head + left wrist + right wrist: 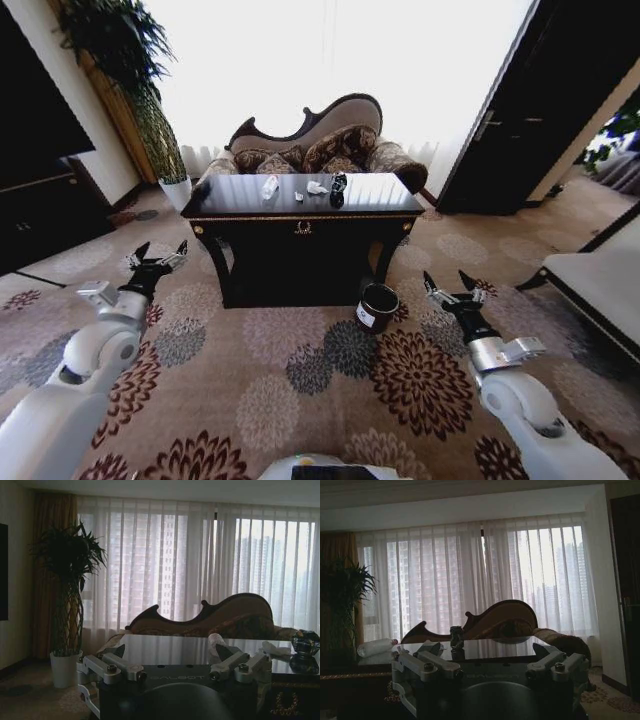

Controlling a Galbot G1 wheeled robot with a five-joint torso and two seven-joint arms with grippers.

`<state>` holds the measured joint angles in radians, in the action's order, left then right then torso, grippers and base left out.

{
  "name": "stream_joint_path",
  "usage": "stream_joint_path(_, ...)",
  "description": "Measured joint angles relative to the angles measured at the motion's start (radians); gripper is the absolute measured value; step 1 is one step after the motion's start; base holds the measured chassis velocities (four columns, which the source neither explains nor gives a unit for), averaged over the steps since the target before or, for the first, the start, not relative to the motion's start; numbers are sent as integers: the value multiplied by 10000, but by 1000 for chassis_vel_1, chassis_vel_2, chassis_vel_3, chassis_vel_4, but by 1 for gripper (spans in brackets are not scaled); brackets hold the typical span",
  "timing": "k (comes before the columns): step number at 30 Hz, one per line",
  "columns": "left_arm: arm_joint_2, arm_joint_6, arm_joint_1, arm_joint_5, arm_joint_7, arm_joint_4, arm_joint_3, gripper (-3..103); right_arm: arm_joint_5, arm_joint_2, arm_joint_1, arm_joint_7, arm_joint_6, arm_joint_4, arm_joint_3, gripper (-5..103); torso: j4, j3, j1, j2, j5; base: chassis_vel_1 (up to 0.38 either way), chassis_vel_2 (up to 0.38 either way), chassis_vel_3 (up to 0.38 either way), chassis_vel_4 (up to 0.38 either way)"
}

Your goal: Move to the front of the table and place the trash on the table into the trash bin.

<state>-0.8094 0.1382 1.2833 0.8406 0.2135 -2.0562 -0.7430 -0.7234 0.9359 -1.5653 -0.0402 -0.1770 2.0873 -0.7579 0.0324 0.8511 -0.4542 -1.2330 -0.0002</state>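
Observation:
The glossy black table [232, 209] stands ahead of me, a stretch of carpet away. On its top lie the trash items: a whitish bottle [269, 186], a crumpled white paper wad [317, 187] and a dark shiny can [339, 183]. The black trash bin [377, 306] sits on the carpet by the table's front right leg. My left gripper [160, 255] hovers open, left of the table. My right gripper [450, 285] is open, just right of the bin. The left wrist view shows the bottle [216, 641], the paper [275, 648] and the can [306, 642]. The right wrist view shows the bottle [376, 647] and the can [456, 635].
A patterned brown sofa [320, 140] stands behind the table. A tall plant in a white pot [175, 190] is at the back left. A dark cabinet [40, 200] lines the left wall. A low white bench [600, 285] is on the right. Floral carpet [300, 380] lies between me and the table.

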Motion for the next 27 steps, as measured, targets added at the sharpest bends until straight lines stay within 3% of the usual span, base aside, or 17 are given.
stream_joint_path(23, 134, 6, 25, 57, -12, -121, -31, 100, -20, 105, -244, -98, 48, 146, -85, 100, -4, -3, 4, -2, 4, -188, 187, 194, -193)
stream_joint_path(27, 143, 14, 15, 82, -12, -143, -29, 100, -19, 128, -325, -95, 72, 264, -94, 100, 5, -3, 5, -3, -2, -181, 151, 179, -183)
